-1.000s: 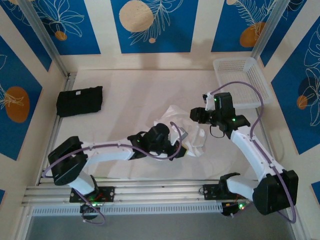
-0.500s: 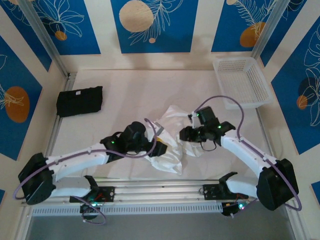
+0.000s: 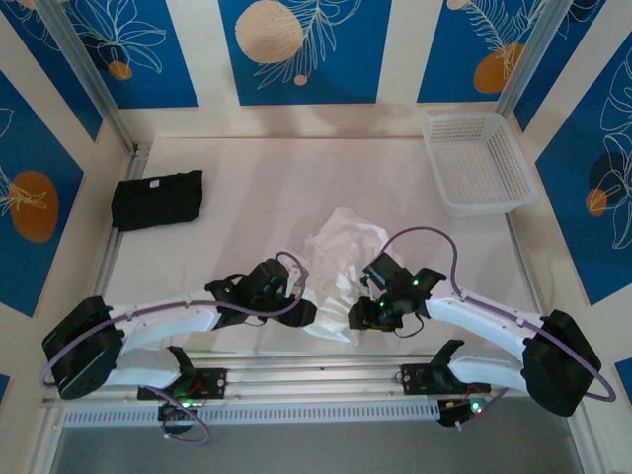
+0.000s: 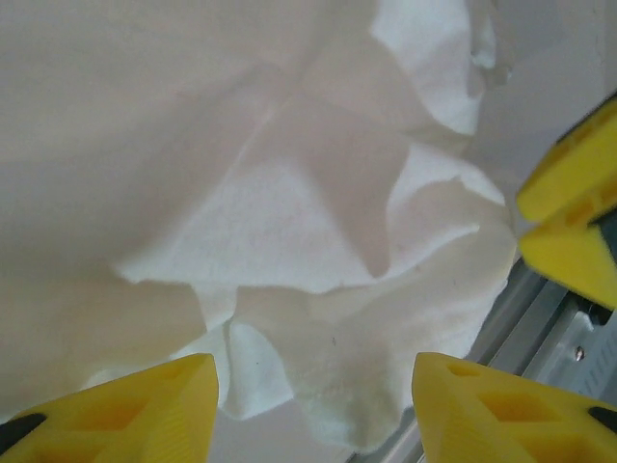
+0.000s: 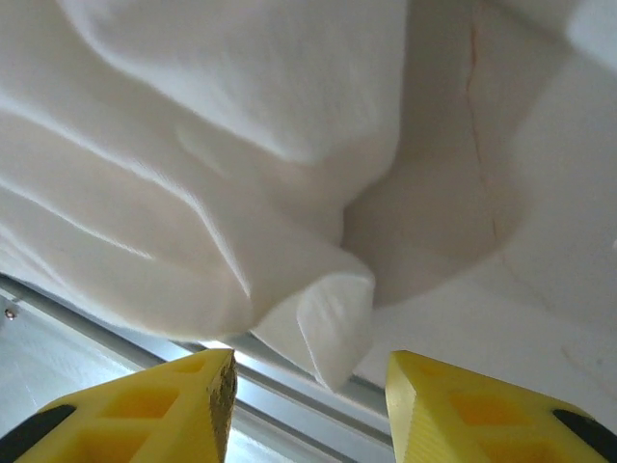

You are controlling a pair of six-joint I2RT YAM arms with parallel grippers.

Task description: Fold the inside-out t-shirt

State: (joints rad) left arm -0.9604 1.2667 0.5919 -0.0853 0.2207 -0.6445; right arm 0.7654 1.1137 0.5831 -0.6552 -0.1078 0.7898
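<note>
The inside-out t-shirt lies crumpled in a white heap near the table's front edge, and its lowest folds nearly reach the front rail. My left gripper sits low at the heap's near-left side. In the left wrist view it is open, and a wavy hem of the t-shirt lies just beyond its yellow fingertips. My right gripper sits at the near-right side. In the right wrist view it is open, with a folded corner of the t-shirt just ahead of the gap.
A folded black garment lies at the far left. A white mesh basket stands at the back right. The aluminium rail runs along the table's near edge, just in front of the cloth's folds. The right gripper's yellow fingers show in the left wrist view.
Both grippers came toward the near edge and closer together, dragging the t-shirt heap forward. The left gripper opened and let go of the cloth; the right jaws widened.
</note>
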